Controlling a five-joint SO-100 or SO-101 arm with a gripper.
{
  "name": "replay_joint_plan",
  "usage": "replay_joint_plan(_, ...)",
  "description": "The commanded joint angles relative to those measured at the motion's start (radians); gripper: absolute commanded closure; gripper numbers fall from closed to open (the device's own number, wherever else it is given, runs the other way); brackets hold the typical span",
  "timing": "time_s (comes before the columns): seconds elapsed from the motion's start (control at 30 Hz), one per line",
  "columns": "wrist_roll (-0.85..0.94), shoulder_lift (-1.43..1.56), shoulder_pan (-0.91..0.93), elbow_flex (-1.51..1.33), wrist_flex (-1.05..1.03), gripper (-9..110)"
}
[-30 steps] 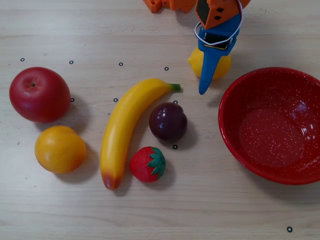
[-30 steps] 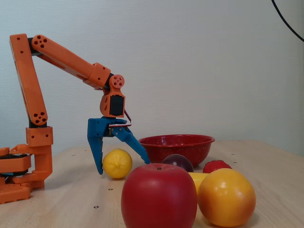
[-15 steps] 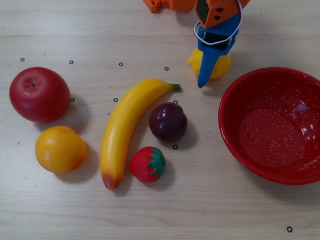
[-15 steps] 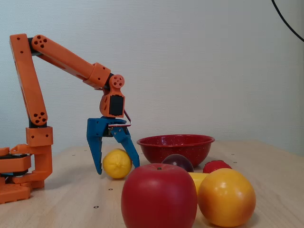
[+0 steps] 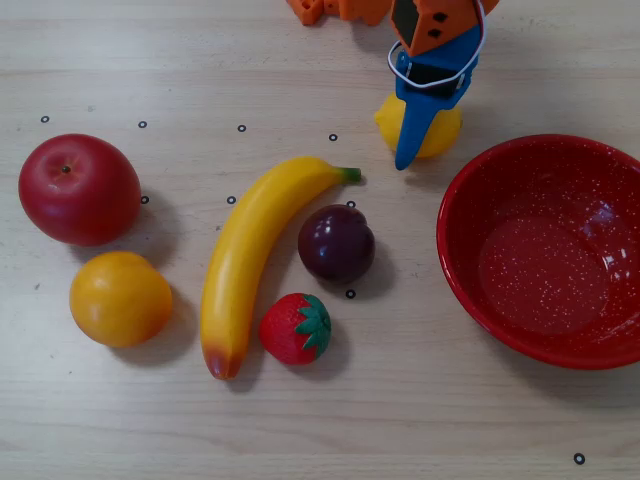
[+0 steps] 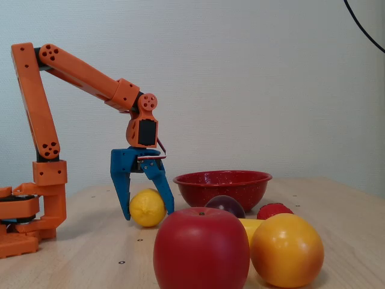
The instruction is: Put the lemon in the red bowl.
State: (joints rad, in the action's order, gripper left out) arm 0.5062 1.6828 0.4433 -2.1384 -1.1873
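Beside the red bowl (image 5: 545, 250) at the bench's right edge, the blue gripper (image 6: 146, 212) straddles the lemon (image 6: 146, 208) near the back edge, jaws spread, unclenched; an off-centre squeeze could squirt the smooth fruit away.

In the overhead view the lemon (image 5: 428, 128) lies at the top, just left of and above the bowl (image 5: 470, 205), with the gripper (image 5: 405, 160) straddling it. The banana (image 5: 250, 255) runs slantwise across the middle. The plum (image 5: 336, 243) sits just right of it, the strawberry (image 5: 296, 328) below the plum. The apple (image 5: 79, 189) lies far left, the orange (image 5: 120, 298) just below it. In the fixed view apple (image 6: 201, 248) and orange (image 6: 287, 248) stand nearest, the bowl (image 6: 222, 185) behind.
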Motion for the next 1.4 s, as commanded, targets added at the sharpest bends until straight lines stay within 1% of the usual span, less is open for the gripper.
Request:
replay_joint_plan(0.0, 0.005, 0.032, -0.026, 0.052, -0.018, 74)
replay_joint_plan(0.17, 0.002, 0.032, -0.031, 0.052, -0.018, 78)
replay_joint_plan(0.27, 0.0, 0.032, -0.032, 0.054, -0.017, 82)
replay_joint_plan(0.37, 0.003, 0.032, -0.035, 0.057, -0.02, 89)
replay_joint_plan(0.43, 0.006, 0.032, -0.041, 0.063, -0.025, 98)
replay_joint_plan(0.47, 0.009, 0.034, -0.046, 0.064, -0.026, 101)
replay_joint_plan(0.57, 0.006, 0.041, -0.046, 0.077, -0.055, 101)
replay_joint_plan(1.03, 0.014, 0.156, -0.051, 0.436, -0.456, 101)
replay_joint_plan(1.23, -0.008, 0.202, -0.025, 0.558, -0.5, 101)
replay_joint_plan(1.37, -0.091, 0.202, -0.008, 0.644, -0.408, 101)
